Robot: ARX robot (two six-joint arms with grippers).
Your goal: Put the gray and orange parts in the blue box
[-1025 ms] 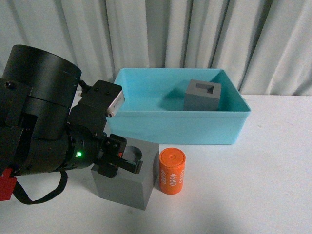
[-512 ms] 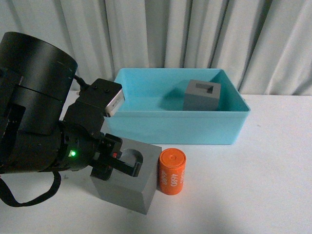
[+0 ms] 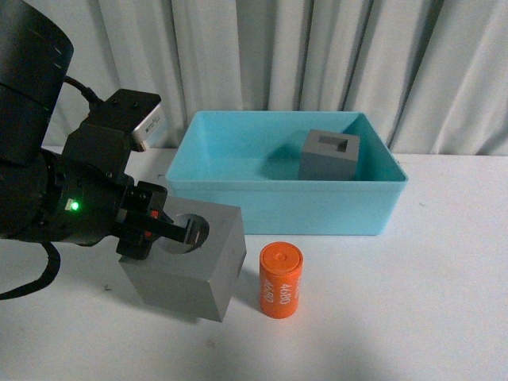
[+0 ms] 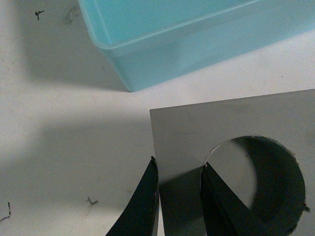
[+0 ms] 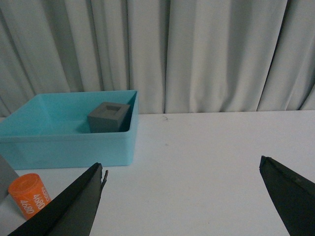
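Matte gray cube with round recess (image 3: 186, 266) is held tilted by left gripper (image 4: 180, 164), jaws clenched on its wall | orange cylinder (image 3: 281, 280) seen near | right gripper (image 5: 182, 164): jaws released

The counter (image 3: 444, 302) is viewed from the robot's body toward the curtain (image 3: 317, 55), the gray cube (image 4: 197, 128) closely from the left wrist, and the blue box (image 3: 286, 210) is shared by all views.

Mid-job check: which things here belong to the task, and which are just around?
Job: round-recess gray cube, held in left gripper; rectangular-recess gray cube, already in blue box; orange cylinder, standing outside the box.
Just around: curtain; white table.
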